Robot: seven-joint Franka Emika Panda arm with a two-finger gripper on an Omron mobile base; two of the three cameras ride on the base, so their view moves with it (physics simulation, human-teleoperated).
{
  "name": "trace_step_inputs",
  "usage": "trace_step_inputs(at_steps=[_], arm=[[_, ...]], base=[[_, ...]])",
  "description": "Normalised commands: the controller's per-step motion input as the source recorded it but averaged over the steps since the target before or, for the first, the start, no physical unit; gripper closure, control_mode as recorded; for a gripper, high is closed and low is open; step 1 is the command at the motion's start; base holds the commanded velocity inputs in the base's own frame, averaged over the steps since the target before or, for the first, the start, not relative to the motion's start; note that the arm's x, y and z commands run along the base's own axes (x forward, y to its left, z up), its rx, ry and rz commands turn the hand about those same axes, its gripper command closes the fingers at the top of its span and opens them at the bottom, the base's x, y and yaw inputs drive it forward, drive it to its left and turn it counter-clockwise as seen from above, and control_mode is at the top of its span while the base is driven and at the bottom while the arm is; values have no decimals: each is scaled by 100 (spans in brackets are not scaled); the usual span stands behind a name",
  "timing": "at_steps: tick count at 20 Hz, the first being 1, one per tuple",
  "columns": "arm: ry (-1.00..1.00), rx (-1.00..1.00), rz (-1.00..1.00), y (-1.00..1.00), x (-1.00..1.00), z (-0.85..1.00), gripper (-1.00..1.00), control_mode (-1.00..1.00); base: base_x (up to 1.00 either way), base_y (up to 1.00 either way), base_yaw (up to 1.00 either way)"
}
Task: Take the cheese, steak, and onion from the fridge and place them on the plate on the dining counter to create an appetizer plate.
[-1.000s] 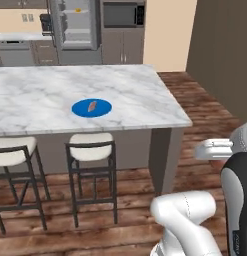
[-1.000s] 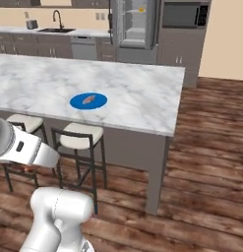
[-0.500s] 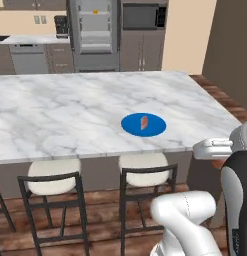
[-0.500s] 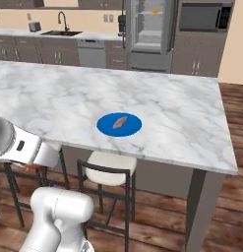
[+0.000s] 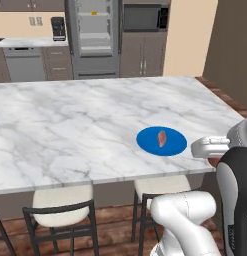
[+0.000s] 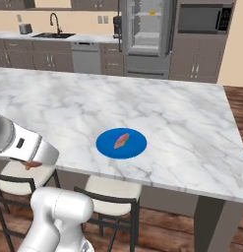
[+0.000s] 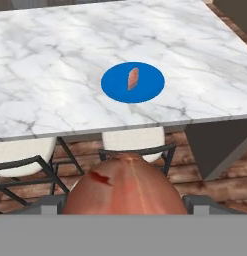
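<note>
Gripping the onion [image 7: 126,185] between its two dark fingertips, the gripper [image 7: 126,202] is closed around the reddish-brown ball, which is bulging up between the tips in the hand view and peeking out as a small reddish patch beneath the hand in the right base view. It is hanging short of the dining counter [image 5: 70,125], out over the pale-cushioned stools [image 7: 132,140] on the near side, with the camera looking forward and down at the plate [image 7: 145,90]. That blue disc is lying near the counter's near edge, and the steak [image 7: 133,78] is already resting at about its middle, so the onion delivery looks like the step in hand, while a yellow-orange speck that may be the cheese [image 6: 152,13] is sitting on an upper shelf of the open fridge [image 6: 147,34] across the room. To do this well, the arm is probably needing to lift first, carrying the onion above the marble edge, not into it, then reaching forward until it is hovering over bare blue beside the meat. Because a round thing is prone to rolling, lowering it close to the plate before easing the fingers apart seems wise, and choosing the broad open side of the disc, away from the rim, should be keeping it from wandering off onto the marble.
</note>
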Motion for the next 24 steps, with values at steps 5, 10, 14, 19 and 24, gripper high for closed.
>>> trace_step_inputs(at_steps=[5,10,14,19,24], arm=[[0,0,0,0,0,0,100,100],[5,0,-4,-33,80,-3,100,-100],[8,0,-6,-51,100,-8,100,-100],[4,0,-4,-38,100,-30,100,-100],[5,0,0,-17,99,-67,100,-100]], base=[[100,-27,-5],[20,-6,-1],[0,0,0],[0,0,0],[0,0,0]])
